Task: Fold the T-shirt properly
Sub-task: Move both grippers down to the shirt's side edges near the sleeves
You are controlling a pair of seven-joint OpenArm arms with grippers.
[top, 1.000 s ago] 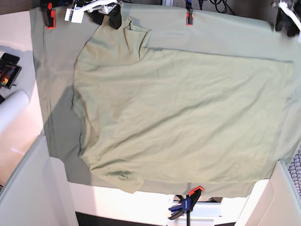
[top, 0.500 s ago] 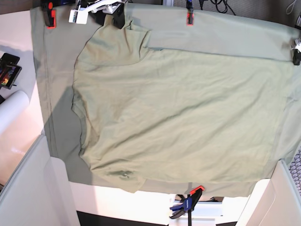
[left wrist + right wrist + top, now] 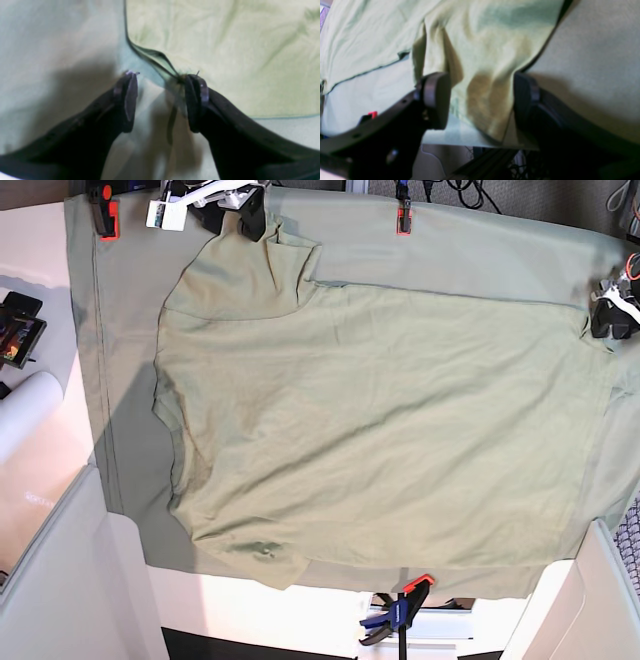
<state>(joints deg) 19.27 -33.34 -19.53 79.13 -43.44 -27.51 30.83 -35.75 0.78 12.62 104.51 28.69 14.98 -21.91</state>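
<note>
The pale sage-green T-shirt (image 3: pixel 380 420) lies spread flat on the duller table cloth (image 3: pixel 120 330), collar end to the left. My right gripper (image 3: pixel 235 215) is at the shirt's upper sleeve. In the right wrist view it (image 3: pixel 481 100) is open, with a fold of the sleeve (image 3: pixel 482 75) between its jaws. My left gripper (image 3: pixel 612 315) is at the shirt's upper right hem corner. In the left wrist view it (image 3: pixel 162 100) is open, and the lifted hem edge (image 3: pixel 155 58) touches the right fingertip (image 3: pixel 197 100).
Red clamps (image 3: pixel 104 215) (image 3: pixel 402 218) pin the table cloth at the far edge, and a blue and orange clamp (image 3: pixel 400 612) at the near edge. A dark device (image 3: pixel 18 330) and a white roll (image 3: pixel 25 415) lie at the left. White panels (image 3: pixel 70 580) stand at the near corners.
My left gripper has come down from the top right corner to the shirt's upper right hem corner. My right gripper has stayed at the sleeve.
</note>
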